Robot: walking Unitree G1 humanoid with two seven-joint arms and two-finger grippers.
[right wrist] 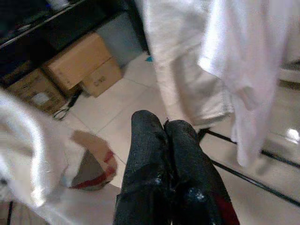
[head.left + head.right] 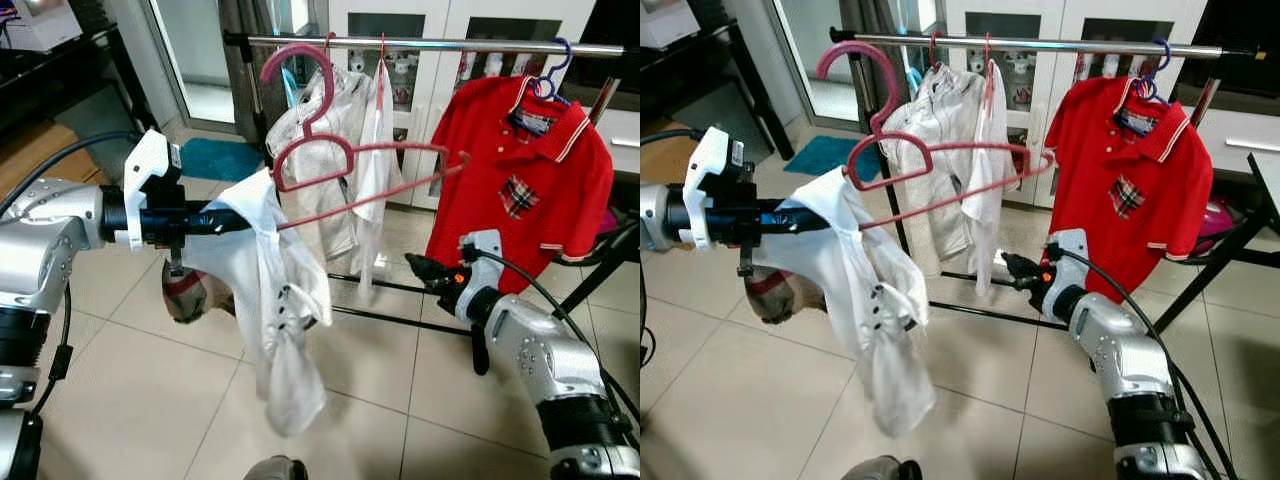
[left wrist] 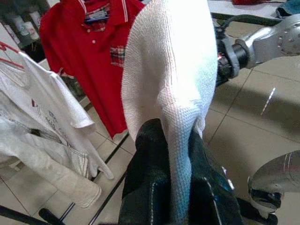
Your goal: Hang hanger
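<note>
We see the rail running across the back, with two shirts hanging at its middle and a polo to their right. A hanger sits before the shirts, and boxes lie far left.

Two grippers: left gripper, right gripper. One pink hanger, one blue hanger. One red polo shirt. One rail. Two cardboard boxes.
</note>
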